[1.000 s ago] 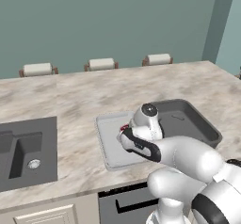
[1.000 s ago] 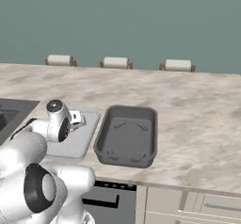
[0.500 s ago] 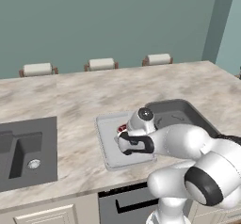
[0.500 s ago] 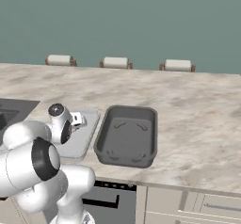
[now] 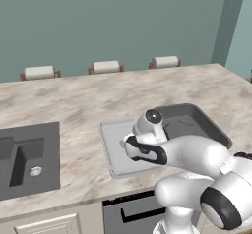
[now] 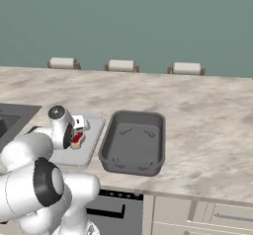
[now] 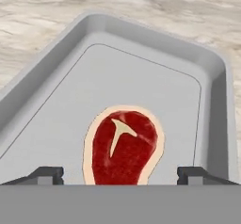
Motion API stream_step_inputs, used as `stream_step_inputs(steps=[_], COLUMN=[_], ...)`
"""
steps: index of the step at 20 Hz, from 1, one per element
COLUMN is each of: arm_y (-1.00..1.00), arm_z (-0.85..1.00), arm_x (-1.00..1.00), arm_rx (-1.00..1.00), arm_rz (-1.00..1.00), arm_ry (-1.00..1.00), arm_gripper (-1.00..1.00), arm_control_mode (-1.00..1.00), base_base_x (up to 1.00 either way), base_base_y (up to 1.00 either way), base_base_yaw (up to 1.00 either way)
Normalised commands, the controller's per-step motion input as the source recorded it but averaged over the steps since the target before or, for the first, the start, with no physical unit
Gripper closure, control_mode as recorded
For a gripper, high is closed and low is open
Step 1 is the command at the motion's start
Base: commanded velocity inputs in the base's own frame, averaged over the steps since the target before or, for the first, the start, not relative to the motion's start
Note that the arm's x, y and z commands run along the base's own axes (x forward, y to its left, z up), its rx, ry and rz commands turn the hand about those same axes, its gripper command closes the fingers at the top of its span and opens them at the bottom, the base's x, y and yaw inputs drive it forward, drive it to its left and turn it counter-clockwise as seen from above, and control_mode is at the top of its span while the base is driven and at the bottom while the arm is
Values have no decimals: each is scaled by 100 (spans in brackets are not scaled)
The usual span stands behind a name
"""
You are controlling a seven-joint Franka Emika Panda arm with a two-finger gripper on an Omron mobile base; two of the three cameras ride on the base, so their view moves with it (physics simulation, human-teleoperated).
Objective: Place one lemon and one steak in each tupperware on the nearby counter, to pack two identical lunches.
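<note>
The claw [image 7: 120, 177] is seen spread wide, its two dark fingertips [image 7: 46, 175] set well apart on either side of a red steak [image 7: 123, 145] and not touching it. The steak, edged in pale fat with a white bone mark, is laid flat on the floor of the shallow light grey tupperware [image 7: 141, 72]. Half a second earlier the steak was still carried at the claw; now it is released and the fingers are parted. Just beside that tray, the deeper dark grey tupperware [image 6: 132, 142] is placed on the marble bench [image 6: 207, 115]. A dark sink [image 5: 27, 157] is set into the bench further left. No writing or labels can be read.
</note>
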Motion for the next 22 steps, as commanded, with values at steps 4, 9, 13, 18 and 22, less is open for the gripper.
stream_step_inputs(steps=[4,9,13,18,22], arm_y=[0,-25,-62,-51,-22], arm_z=[48,62,52,55,52], arm_x=[-34,-93,-93,-78,-71], arm_rx=[0,0,0,1,0], arm_rz=[0,-1,-6,-4,-2], arm_ry=[0,0,-3,-10,-22], arm_gripper=[-100,-100,-100,-100,-100], arm_control_mode=[-100,-100,-100,-100,-100], base_base_x=[0,0,0,0,0], base_base_y=[0,0,0,0,0], base_base_yaw=[0,0,0,0,0])
